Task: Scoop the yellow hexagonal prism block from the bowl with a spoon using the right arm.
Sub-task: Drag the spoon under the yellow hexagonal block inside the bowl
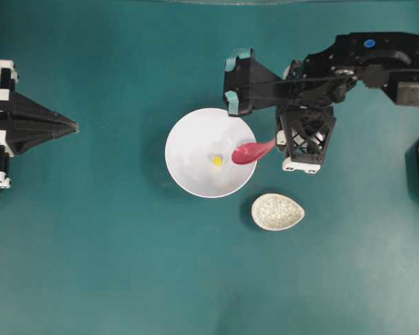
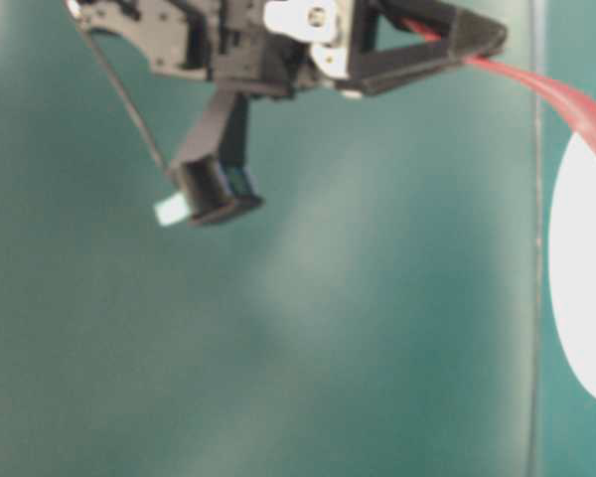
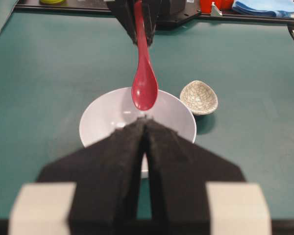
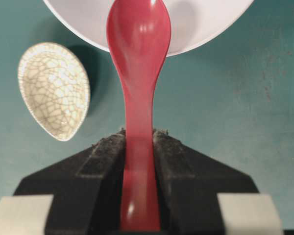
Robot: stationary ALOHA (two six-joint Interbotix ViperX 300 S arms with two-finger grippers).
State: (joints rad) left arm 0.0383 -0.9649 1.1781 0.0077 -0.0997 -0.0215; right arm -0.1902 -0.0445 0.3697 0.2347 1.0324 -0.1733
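Overhead: one bowl [image 1: 195,174], one yellow hexagonal prism block [image 1: 217,160] near its centre, one spoon [image 1: 250,151] with its scoop at the block's 3 o'clock, one speckled dish [image 1: 277,211]. Left wrist: my left gripper [image 3: 144,128] pressed closed, empty. Right wrist: my right gripper [image 4: 138,137] clamps the spoon handle. Risk: a shallow sweep pushes the tiny block away.
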